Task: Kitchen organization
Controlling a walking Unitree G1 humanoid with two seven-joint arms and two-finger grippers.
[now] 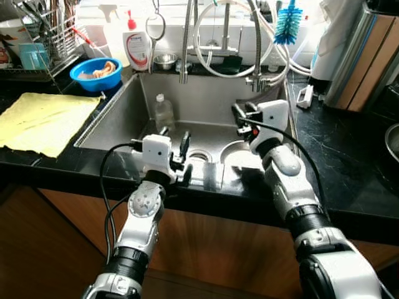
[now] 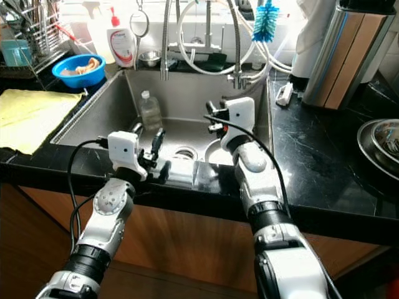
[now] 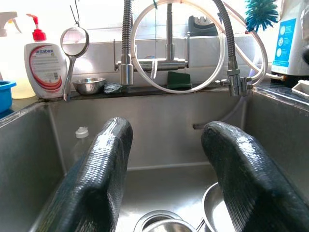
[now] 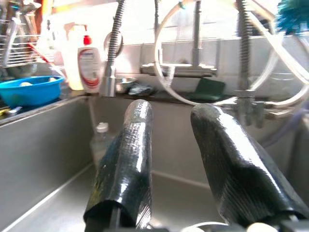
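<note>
While both arms reach over steel sink (image 1: pixel 118 121), left gripper (image 1: pixel 184 159) and right gripper (image 1: pixel 240 119) jaws parted, empty; soap bottle (image 3: pixel 45 68) label reads "antabax".

Yellow cloth (image 1: pixel 43 121) spread flat on the black bench (image 1: pixel 349 149) at nine o'clock of the head view. Blue bowl (image 1: pixel 95 73) with pale scraps inside at ten o'clock, just beside a wire dish rack (image 1: pixel 43 37) full of utensils. White soap bottle (image 1: pixel 137 47) with red pump at eleven o'clock, round mesh strainer (image 3: pixel 74 43) hanging next to it above a small steel bowl (image 3: pixel 89 85). Tall spring-neck faucet (image 1: pixel 187 43) at twelve o'clock, dark green sponge (image 3: pixel 179 79) on the ledge behind. Blue bottle brush (image 1: pixel 287 23) hanging at one o'clock. Tall steel and wood-toned appliance (image 1: pixel 361 56) at two o'clock. Wooden cabinet front (image 1: pixel 218 243) at six o'clock, under the bench edge.
</note>
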